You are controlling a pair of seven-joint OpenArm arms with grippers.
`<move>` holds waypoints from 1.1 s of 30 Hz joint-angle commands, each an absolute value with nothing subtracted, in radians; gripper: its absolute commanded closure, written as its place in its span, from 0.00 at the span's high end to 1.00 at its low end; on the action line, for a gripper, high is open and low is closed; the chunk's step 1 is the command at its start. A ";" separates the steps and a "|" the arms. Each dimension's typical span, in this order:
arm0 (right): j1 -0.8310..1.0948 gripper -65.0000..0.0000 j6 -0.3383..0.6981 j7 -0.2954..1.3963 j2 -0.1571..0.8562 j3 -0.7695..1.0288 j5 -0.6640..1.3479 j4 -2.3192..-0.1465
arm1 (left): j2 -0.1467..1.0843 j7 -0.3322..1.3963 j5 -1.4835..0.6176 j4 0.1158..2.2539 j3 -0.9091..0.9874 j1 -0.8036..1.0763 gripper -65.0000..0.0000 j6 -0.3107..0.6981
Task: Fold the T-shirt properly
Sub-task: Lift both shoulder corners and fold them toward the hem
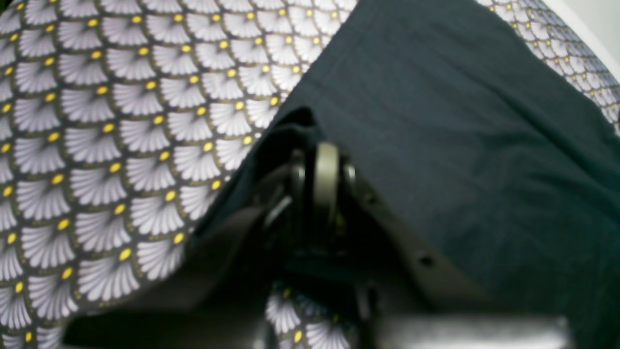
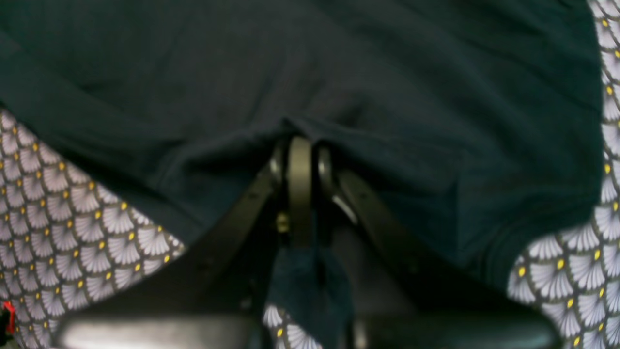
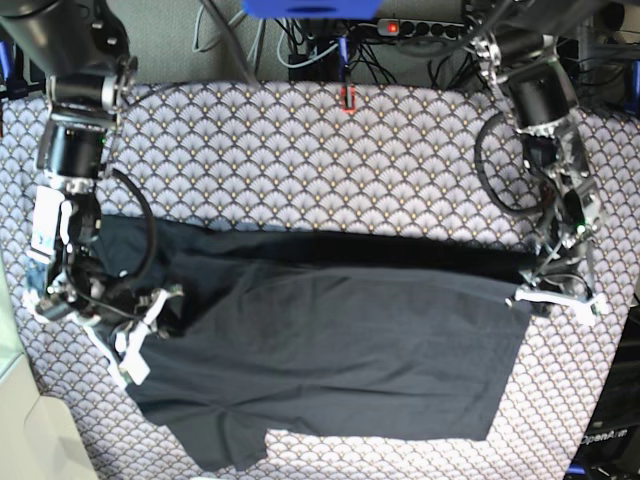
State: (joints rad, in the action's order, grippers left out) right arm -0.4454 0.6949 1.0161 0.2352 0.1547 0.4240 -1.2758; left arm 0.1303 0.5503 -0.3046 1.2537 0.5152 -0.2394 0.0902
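Note:
The black T-shirt [image 3: 340, 350] lies spread across the middle of the table, with a fold running along its far edge and one sleeve at the front left [image 3: 215, 440]. My left gripper [image 3: 528, 290] is at the shirt's right edge. In the left wrist view it [image 1: 325, 150] is shut, with the shirt's cloth [image 1: 460, 121] draped over its tips. My right gripper [image 3: 170, 300] is at the shirt's left side. In the right wrist view it [image 2: 300, 145] is shut on a bunched edge of the shirt [image 2: 339, 72]. No white tag shows.
A cloth with a grey fan pattern and yellow dots [image 3: 300, 170] covers the table. Cables and a power strip [image 3: 420, 28] run behind the far edge, near a small red object [image 3: 348, 98]. The table's left edge [image 3: 15, 400] is close to my right arm.

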 commanded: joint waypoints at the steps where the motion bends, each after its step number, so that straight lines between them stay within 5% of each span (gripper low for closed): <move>1: -0.484 0.00 0.698 0.975 0.248 0.150 0.438 -1.277 | 0.142 0.527 -0.311 1.257 0.515 -0.280 0.00 0.096; 33: -0.582 0.00 0.698 0.829 0.331 0.120 0.438 -1.096 | 0.153 0.516 -0.311 1.218 0.513 -0.401 0.00 0.101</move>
State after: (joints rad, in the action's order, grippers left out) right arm -0.5491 0.6945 0.8547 0.3183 0.1165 0.4236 -1.0817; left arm 0.1425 0.5426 -0.3042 1.1999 0.5140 -0.3748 0.0978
